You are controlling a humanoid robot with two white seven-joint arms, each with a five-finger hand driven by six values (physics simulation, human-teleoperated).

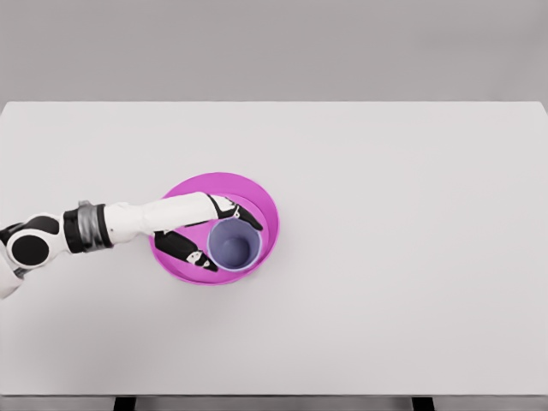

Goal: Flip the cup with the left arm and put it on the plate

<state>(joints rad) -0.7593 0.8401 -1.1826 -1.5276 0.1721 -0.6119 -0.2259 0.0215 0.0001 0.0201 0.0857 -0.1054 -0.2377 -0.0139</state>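
The cup (234, 243) stands mouth-up on the plate (257, 193), so flipping and placing look done; left hand (201, 231) fingers (244, 211) seemingly clasp it, release remaining.

No legible text anywhere.

— How many cups do you count?
— One cup (234, 244) — pale lavender, mouth up.
— And plates?
— One plate (257, 193), magenta, and the cup is the only thing standing on it.
— Arms?
— A single white arm, coming in from the left — so one hand, the left hand (204, 233). Its fingers (247, 214) are dark; I can make out some on either side of the cup, but I cannot give a sure number.
— Tables?
— One table (411, 257), white. That makes five things: cup, plate, arm, hand, table.
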